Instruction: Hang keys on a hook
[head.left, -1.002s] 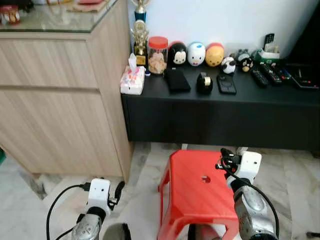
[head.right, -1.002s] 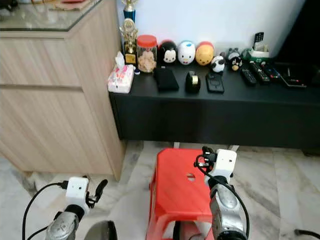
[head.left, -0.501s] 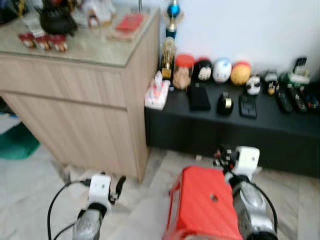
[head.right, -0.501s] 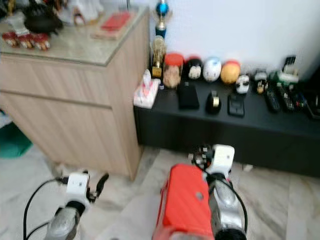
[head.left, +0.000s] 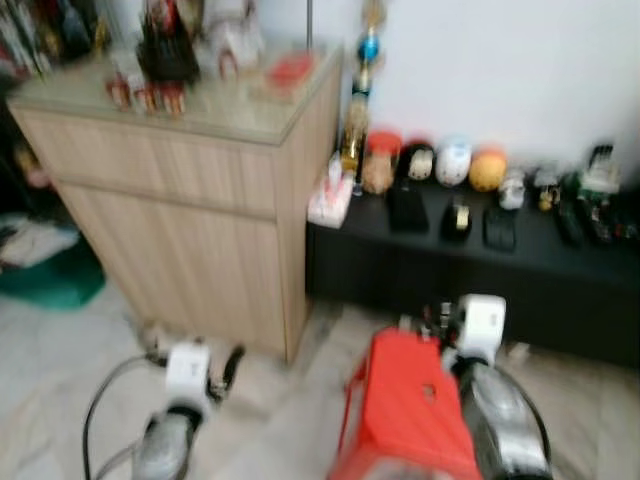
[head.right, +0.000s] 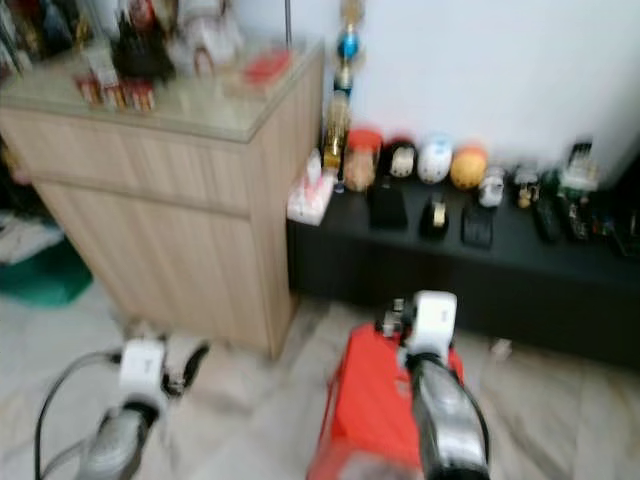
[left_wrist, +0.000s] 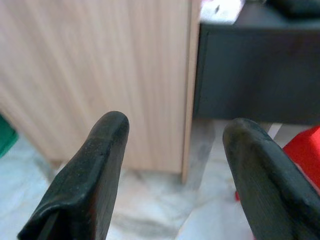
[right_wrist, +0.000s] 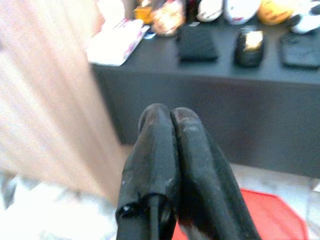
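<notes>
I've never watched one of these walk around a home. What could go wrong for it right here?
Three things, as a guess:
1. The red stool stands right under the right gripper; a step forward could knock it.
2. The head views are blurred, so small things on the black shelf are hard to pick out.
3. The right gripper's fingers are pressed shut, yet no keys can be made out, and no hook either.

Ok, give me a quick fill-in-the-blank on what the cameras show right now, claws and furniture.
1. The right claw has its two black fingers pressed ____.
2. The left claw is ____, with the light wooden cabinet ahead of it.
3. The red plastic stool stands on the marble floor in front of the long ____ low shelf.

Missing words: together; open; black
</notes>
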